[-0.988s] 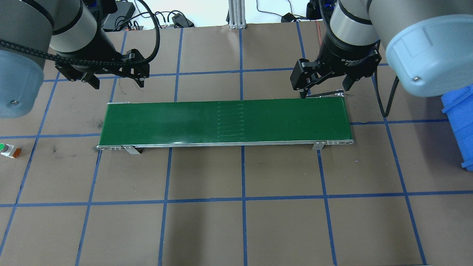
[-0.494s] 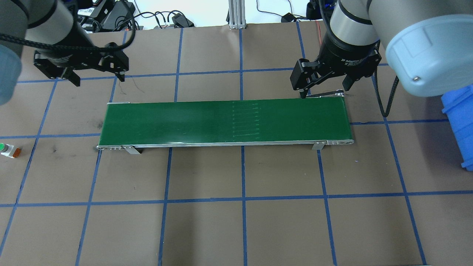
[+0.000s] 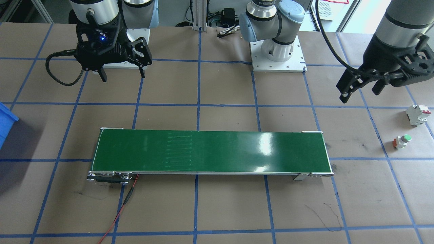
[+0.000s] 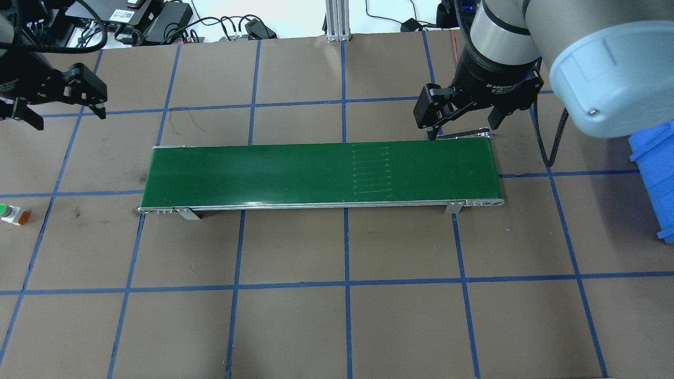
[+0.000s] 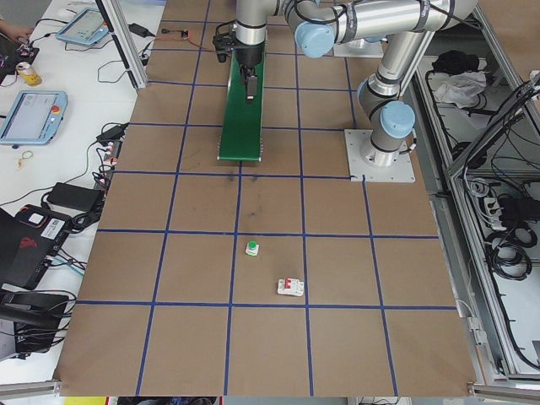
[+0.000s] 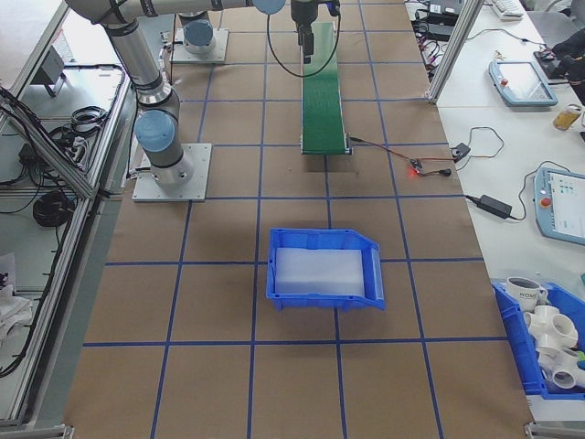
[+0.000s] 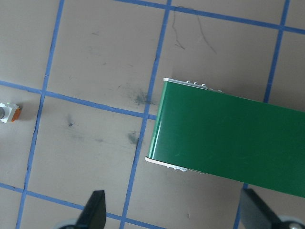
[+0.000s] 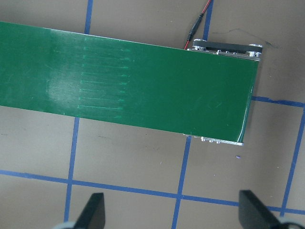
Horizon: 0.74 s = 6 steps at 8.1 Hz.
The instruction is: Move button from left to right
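hovering left tool [image 4: 62,108] fingers apart, empty | right tool [image 4: 463,122] apart above belt [image 4: 316,173] | button [image 3: 402,141] untouched

Green conveyor belt [image 8: 143,86] end above taped brown table [image 8: 133,167]; tool fingertips [image 8: 93,210] spread, empty.

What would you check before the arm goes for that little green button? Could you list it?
1. Button in sight, lying on the table away from the belt: ok.
2. Left gripper open and empty: ok.
3. Left gripper above the button: not ok, it hangs off to one side.
4. White breaker apart from the button: ok.
5. Green belt bare for a drop: ok.
6. Right gripper open at the belt's far end: ok.
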Each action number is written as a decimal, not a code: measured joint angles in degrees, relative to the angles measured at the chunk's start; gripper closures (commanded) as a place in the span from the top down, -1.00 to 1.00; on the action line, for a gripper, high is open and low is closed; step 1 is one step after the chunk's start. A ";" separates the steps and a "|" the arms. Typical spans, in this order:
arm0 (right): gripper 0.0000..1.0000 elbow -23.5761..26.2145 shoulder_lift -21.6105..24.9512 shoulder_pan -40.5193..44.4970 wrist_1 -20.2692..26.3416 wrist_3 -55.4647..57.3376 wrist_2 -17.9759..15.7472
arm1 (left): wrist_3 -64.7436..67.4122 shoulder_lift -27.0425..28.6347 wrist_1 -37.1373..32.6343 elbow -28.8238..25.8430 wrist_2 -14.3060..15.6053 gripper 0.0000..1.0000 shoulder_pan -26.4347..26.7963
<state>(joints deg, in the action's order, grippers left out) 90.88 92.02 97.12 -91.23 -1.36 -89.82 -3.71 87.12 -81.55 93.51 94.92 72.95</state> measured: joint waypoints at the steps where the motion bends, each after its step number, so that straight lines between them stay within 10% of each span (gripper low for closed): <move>1: 1.00 0.00 0.00 0.00 0.00 0.00 0.00 | -2.92 0.47 0.13 0.13 -0.09 1.00 -3.84; 6: 1.00 0.00 0.00 0.00 0.00 0.04 0.00 | -18.01 15.26 5.82 -1.50 -0.29 1.00 -25.27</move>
<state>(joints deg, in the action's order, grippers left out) 90.88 92.02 97.12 -91.23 -1.32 -89.82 -21.72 102.38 -75.73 92.02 94.64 47.69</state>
